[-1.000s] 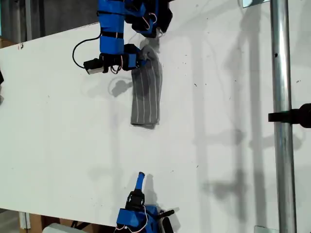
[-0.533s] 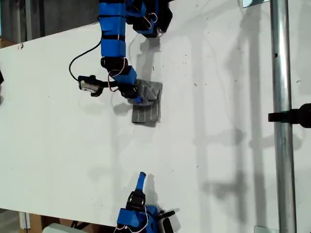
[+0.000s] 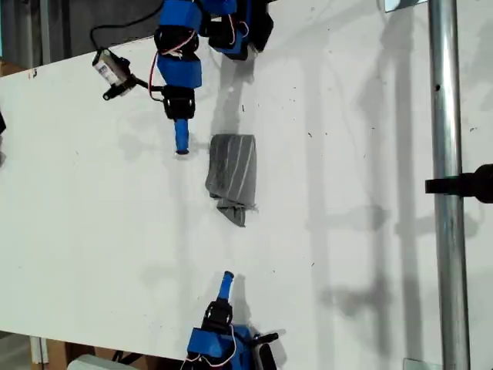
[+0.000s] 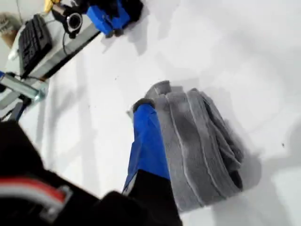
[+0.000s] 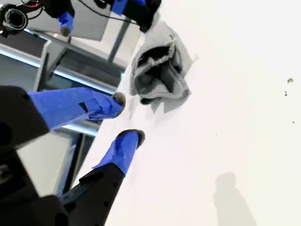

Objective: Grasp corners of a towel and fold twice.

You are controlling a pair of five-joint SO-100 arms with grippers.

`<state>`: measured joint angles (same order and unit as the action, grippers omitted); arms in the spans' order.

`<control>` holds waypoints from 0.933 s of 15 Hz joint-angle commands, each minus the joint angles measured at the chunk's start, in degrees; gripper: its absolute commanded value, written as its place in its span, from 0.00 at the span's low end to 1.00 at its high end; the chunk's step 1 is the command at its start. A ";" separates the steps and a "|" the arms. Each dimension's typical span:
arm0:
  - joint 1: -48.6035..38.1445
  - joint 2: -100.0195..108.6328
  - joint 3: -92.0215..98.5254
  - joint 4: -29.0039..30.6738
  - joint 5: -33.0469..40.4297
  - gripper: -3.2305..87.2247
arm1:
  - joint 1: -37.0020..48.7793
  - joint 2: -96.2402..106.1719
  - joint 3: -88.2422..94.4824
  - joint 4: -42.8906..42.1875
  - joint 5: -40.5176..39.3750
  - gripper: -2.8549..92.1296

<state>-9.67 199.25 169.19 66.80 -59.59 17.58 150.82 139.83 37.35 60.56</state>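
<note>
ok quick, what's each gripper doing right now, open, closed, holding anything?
My first gripper: open or closed cannot be told, only one finger shows; holding nothing; it lies beside the towel.
My second gripper: open, holding nothing.

The towel (image 3: 231, 176), grey with thin white pinstripes, lies bunched in a thick folded wad on the bench, just beside my first pincer (image 3: 182, 146) and untouched; one corner (image 3: 239, 218) pokes out, rumpled.
</note>
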 commanded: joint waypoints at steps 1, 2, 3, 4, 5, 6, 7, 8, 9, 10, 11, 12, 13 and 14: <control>-0.97 0.26 2.20 -1.67 -3.43 0.19 | 2.90 18.63 5.63 22.76 7.91 0.59; -1.23 0.26 4.39 -2.29 -3.96 0.19 | 2.11 29.44 10.37 29.18 10.63 0.59; -1.05 0.26 6.94 -4.66 -2.99 0.16 | 1.23 38.06 14.33 35.86 13.62 0.59; -1.23 0.26 9.05 -5.89 -2.55 0.12 | -0.18 36.04 14.24 41.13 17.05 0.59; -0.97 0.26 9.23 -5.19 -3.52 0.11 | -1.85 36.91 16.61 41.04 17.58 0.58; -0.09 0.26 9.32 -5.62 -4.57 0.11 | -2.55 37.35 18.28 42.36 18.81 0.58; 0.97 0.26 9.40 -4.57 -9.58 0.10 | -2.37 37.35 20.13 44.38 19.60 0.58; 0.70 0.26 9.40 0.44 -19.16 0.10 | -2.90 37.79 23.20 45.70 21.27 0.58; -0.79 0.18 9.49 7.38 -29.88 0.10 | -4.39 37.44 25.93 47.20 25.05 0.56; -2.11 -0.09 9.49 7.38 -26.72 0.10 | -5.54 37.27 25.58 47.90 24.52 0.49; -2.46 -0.09 9.49 7.38 -14.59 0.10 | -5.36 37.27 25.58 47.99 24.96 0.41; -2.29 -0.09 9.49 7.38 2.02 0.10 | -4.66 37.27 25.49 47.99 24.61 0.39; -2.11 0.00 9.49 6.86 6.59 0.10 | -4.39 37.27 25.49 47.99 24.61 0.39; -2.37 0.00 9.49 7.12 5.19 0.10 | -4.31 37.27 25.49 47.99 24.61 0.39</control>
<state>-11.25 199.25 178.42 74.00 -57.92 12.92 188.35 165.67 84.90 85.08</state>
